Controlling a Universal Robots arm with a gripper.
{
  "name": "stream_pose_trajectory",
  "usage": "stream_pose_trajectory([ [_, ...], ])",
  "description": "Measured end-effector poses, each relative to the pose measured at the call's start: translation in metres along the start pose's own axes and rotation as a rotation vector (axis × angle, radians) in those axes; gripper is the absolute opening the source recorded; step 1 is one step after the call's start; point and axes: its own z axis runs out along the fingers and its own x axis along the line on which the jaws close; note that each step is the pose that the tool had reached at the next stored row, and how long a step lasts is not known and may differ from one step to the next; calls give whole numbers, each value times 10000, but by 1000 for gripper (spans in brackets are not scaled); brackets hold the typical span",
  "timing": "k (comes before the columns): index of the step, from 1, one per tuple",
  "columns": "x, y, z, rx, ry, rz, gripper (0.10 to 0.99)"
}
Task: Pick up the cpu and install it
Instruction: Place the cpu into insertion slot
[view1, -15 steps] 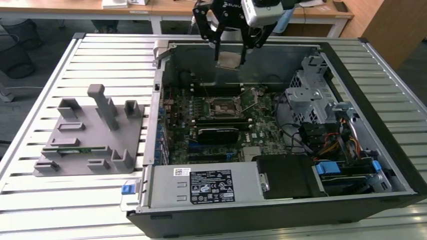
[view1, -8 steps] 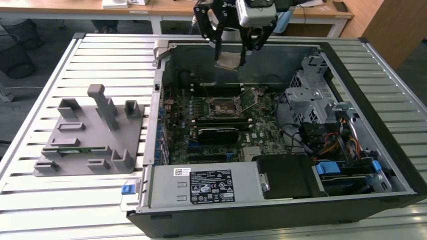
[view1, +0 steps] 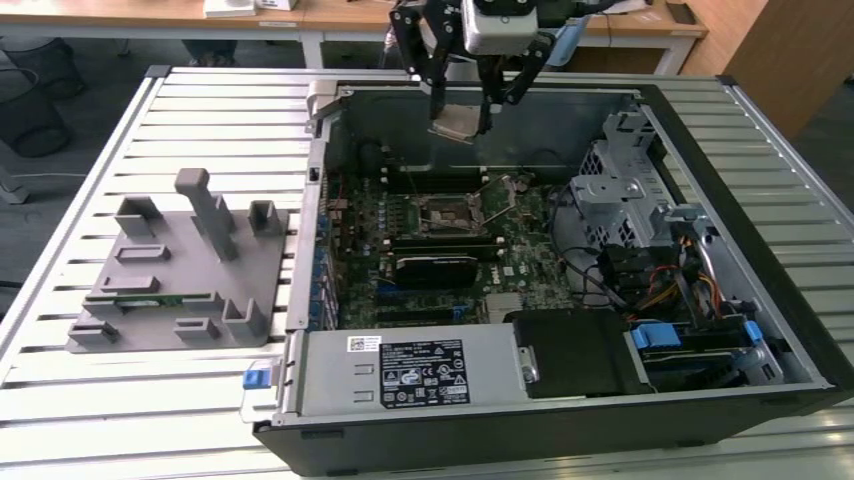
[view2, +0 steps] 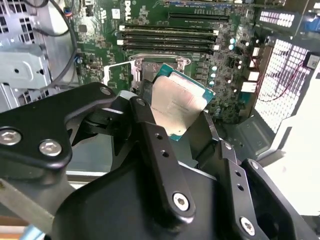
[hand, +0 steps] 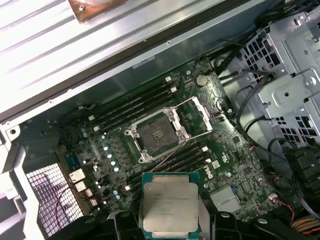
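- The cpu (view1: 454, 123) (view2: 177, 107) (hand: 168, 202) hangs in the air over the open computer case (view1: 315, 250). Its pale metal top shows in both wrist views, and it is slightly tilted.
- The gripper (view1: 463, 112) (view2: 177, 127) (hand: 170, 222) holds it, with the black jaws clamped on two opposite edges of the chip.
- Below it, and well apart from the chip, the socket (view1: 447, 210) (hand: 157, 132) lies open on the green motherboard (view1: 521, 240) (hand: 225, 165). The socket's metal frame is swung up.
- Dark memory slots (hand: 135, 105) run along both sides of the socket.
- A grey fixture tray (view1: 187, 270) sits on the slatted table (view1: 80, 400), on the exterior view's left of the case.
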Motion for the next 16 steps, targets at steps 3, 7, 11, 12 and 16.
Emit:
stream_pose_trajectory([
  [3, 0, 0, 2, 17, -18, 408, 529],
  [7, 1, 1, 6, 39, -41, 959, 529],
  [11, 1, 2, 9, 67, -68, 1461, 529],
  [12, 1, 2, 9, 75, -75, 1585, 529],
  [16, 1, 4, 12, 105, -103, 2086, 529],
])
